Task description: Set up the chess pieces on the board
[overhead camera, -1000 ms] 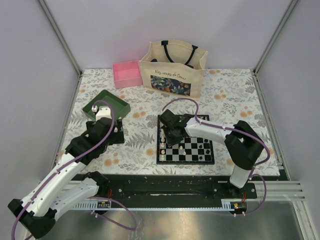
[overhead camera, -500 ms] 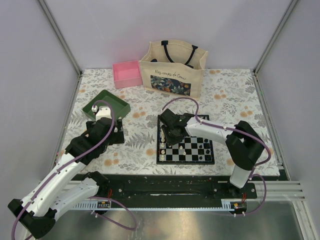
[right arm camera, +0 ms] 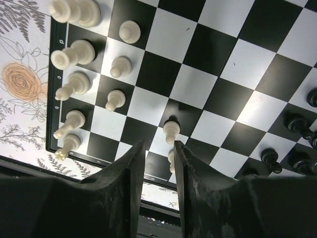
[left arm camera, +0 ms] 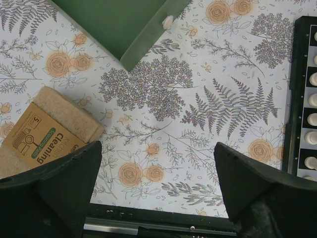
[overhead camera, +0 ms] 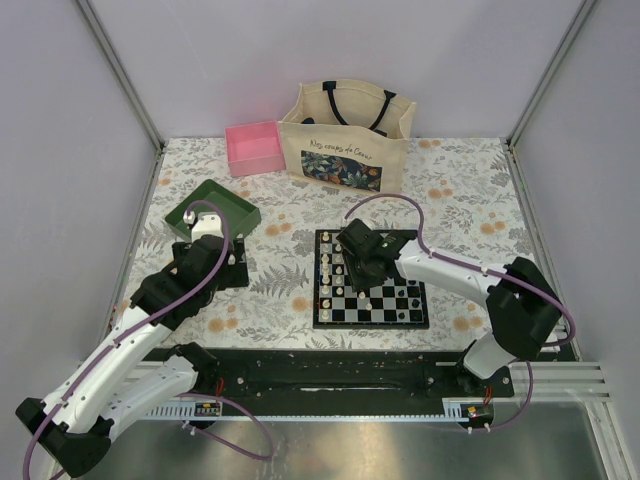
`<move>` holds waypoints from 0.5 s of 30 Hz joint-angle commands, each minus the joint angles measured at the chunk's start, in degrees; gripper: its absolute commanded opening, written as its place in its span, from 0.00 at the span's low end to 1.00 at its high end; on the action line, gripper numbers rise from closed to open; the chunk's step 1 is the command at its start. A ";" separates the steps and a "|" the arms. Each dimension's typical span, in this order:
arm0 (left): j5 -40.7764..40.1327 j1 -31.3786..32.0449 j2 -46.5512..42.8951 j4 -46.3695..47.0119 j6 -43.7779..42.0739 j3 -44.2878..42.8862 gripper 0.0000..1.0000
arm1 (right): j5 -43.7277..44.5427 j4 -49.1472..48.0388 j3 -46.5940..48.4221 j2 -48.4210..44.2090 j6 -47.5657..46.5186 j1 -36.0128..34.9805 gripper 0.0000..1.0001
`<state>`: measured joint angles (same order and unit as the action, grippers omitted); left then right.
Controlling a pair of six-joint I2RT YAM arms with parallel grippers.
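The right gripper [right arm camera: 157,145] has been carried from the left edge of the board [overhead camera: 400,322] toward its middle. Its jaws are set narrow by a stray cream pawn [right arm camera: 171,130] near the middle of the board's near edge. Whether anything is gripped cannot be told.

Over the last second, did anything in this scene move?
Yes. The right claw slid across the board toward the robot's right and slightly nearer its base, and that arm's elbow swung outward. Whether it grips any of the chess pieces I cannot tell. The left claw stayed open over the tablecloth; the tote bag, pink box and green tray did not move.
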<state>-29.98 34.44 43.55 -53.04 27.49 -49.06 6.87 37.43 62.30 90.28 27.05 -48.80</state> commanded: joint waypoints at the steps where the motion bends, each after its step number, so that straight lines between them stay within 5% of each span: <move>1: -0.43 -0.25 -0.66 1.44 0.38 -1.39 0.99 | 0.25 0.28 -0.69 0.24 0.46 0.45 0.39; 15: -0.43 -0.33 -0.40 1.53 0.38 -1.13 0.99 | -0.46 -0.87 -1.75 3.06 0.46 0.37 0.34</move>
<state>-29.98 34.44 43.55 -53.04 27.49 -49.06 6.46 37.56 60.66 92.92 27.07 -48.62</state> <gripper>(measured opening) 0.988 0.364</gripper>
